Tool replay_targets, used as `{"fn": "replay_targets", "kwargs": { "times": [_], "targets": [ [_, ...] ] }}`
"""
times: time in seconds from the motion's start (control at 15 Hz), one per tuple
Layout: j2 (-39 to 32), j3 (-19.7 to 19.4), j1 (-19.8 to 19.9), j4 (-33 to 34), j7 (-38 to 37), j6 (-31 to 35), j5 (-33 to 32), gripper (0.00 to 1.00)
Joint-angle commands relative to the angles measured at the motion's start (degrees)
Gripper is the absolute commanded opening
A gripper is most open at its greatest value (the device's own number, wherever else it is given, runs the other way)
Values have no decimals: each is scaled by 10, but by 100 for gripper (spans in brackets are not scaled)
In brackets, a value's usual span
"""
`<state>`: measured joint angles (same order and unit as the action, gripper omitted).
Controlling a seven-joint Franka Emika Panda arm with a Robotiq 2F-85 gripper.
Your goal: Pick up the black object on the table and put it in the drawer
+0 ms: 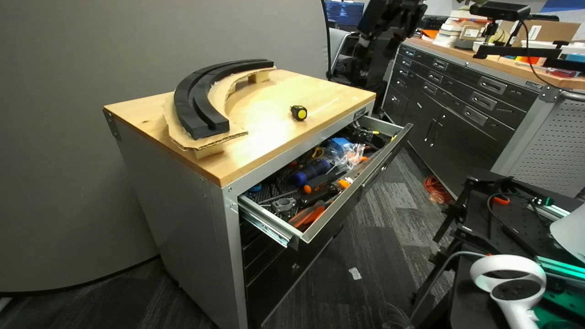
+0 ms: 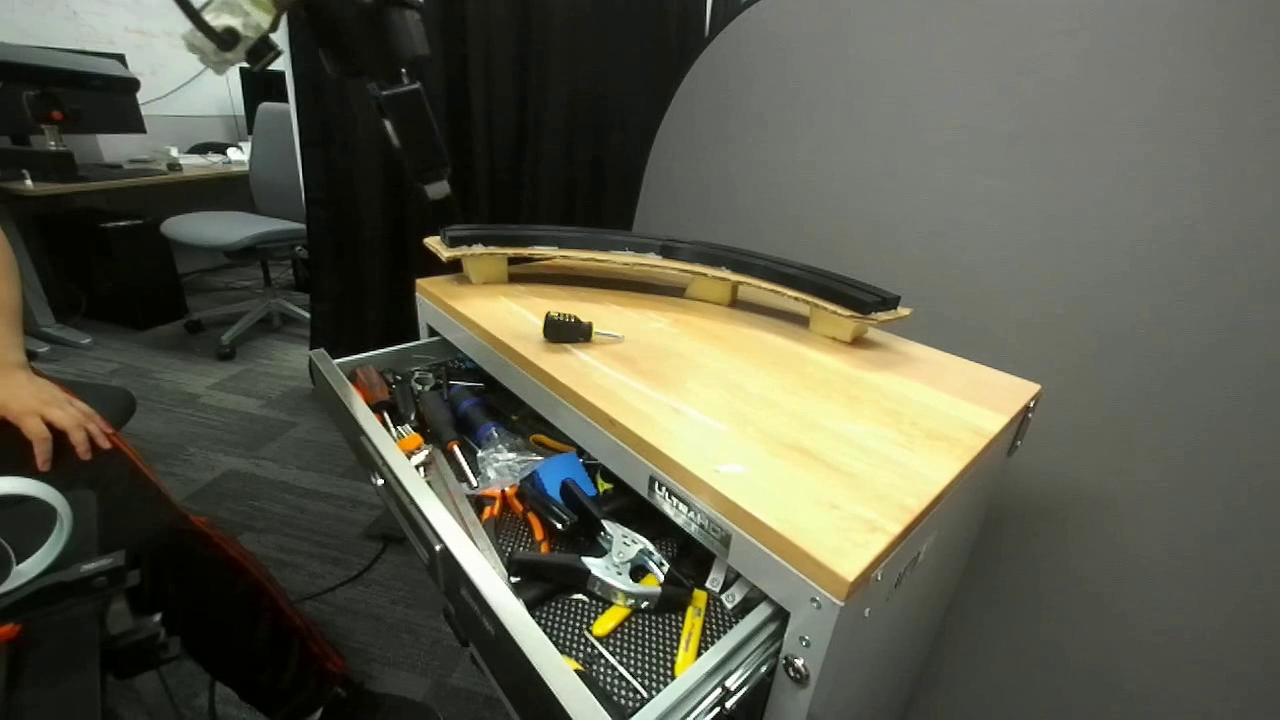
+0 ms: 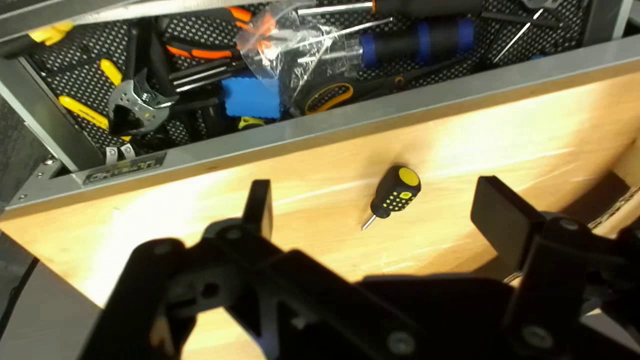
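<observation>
One stubby screwdriver (image 3: 397,190), its black handle capped and dotted with yellow, lies on its side on the wooden top (image 3: 320,200) of a grey cabinet (image 1: 183,219). It sits right of centre in the wrist view, short metal tip aimed toward the lower left of the frame, and falls near the middle of both exterior views. From the wrist, the gripper (image 3: 380,207) stands wide, one finger left of the screwdriver and one right of it, both apart from it; in an exterior view its fingers (image 2: 415,130) hang at the upper left against a black curtain (image 2: 560,120). The top drawer (image 1: 329,217) is pulled out with its tools exposed: across the top of the wrist view lie a spring clamp (image 3: 142,107) at the left, orange-handled pliers (image 3: 210,52) beside a clear plastic bag (image 3: 287,35), and a blue-and-black screwdriver (image 3: 417,42) farther right. Curved black pieces (image 1: 187,100) rest on cardboard (image 1: 218,98), which pale blocks (image 2: 838,325) hold off the wood. In an exterior view, a dark tool chest (image 1: 438,128) fills the upper right and a white VR controller (image 1: 514,292) the lower right.
</observation>
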<state>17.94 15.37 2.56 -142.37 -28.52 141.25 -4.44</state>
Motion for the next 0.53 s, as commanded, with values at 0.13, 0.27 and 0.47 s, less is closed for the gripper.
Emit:
{"fn": "replay_targets", "kwargs": {
  "times": [0.13, 0.27, 0.47],
  "targets": [
    [-163, 11, 8, 139, -201, 9, -163, 100],
    [-197, -12, -12, 165, -254, 7, -199, 100],
    [-235, -45, -42, 191, -301, 16, -210, 100]
  ]
}}
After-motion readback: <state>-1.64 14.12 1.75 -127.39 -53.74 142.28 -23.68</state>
